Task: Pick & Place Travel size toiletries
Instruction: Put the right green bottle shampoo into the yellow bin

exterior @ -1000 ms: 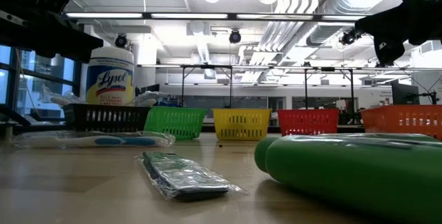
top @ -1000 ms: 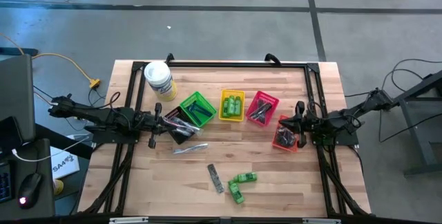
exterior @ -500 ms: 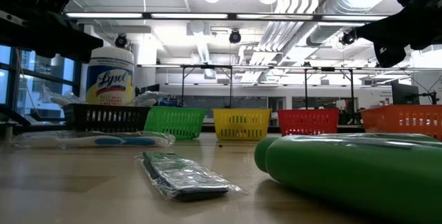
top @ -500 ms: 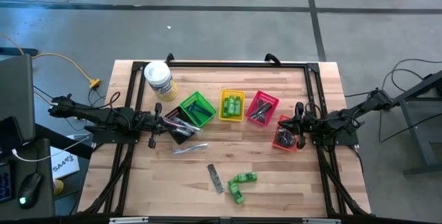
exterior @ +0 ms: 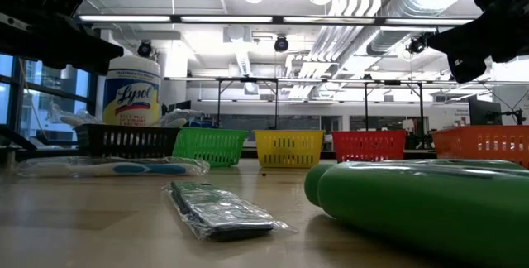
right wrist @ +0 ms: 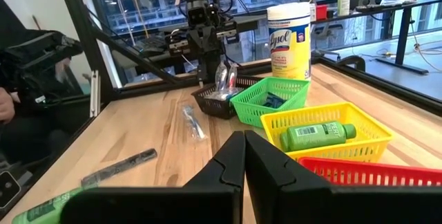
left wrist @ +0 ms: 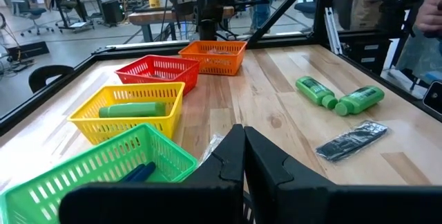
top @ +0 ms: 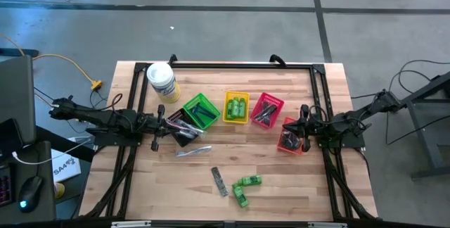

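Hovering at opposite side edges of the desk [top: 140, 186], we keep both grippers pressed together and holding nothing: the left gripper [top: 156, 141] beside the black basket [top: 179, 131], the right gripper [top: 304, 138] over the orange basket [top: 290, 137]. Sorted toiletries already lie in the green basket [top: 200, 110], yellow basket [top: 236, 107] and red basket [top: 266, 110]. Near the front edge, loose green mini bottles [top: 246, 188] and a wrapped comb, and in front of the black basket a wrapped toothbrush, wait, probably for sorting by kind.
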Motion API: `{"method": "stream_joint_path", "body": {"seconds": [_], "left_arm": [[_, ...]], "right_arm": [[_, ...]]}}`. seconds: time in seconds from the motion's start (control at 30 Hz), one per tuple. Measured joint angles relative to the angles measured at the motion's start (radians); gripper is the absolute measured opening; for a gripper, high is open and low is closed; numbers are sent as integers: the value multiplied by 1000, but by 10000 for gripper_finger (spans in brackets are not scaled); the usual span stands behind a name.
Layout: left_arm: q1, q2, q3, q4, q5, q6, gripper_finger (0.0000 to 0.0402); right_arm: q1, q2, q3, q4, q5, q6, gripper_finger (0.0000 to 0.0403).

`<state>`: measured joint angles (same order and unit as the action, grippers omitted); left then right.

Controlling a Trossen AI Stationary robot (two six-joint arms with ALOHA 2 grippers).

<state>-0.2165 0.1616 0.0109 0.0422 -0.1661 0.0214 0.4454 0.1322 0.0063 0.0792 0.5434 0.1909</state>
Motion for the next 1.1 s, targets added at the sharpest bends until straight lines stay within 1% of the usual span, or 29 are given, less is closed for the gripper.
{"method": "stream_joint_path", "body": {"seconds": [0.37, 1.1], "left_arm": [[0, 0, 0, 0, 1, 0, 0], [0, 0, 0, 0, 1, 26, 0]], "right_arm": [[0, 34, -1, -4, 0, 26, 2], [0, 81, -1, 6, 11, 23, 3]]}}
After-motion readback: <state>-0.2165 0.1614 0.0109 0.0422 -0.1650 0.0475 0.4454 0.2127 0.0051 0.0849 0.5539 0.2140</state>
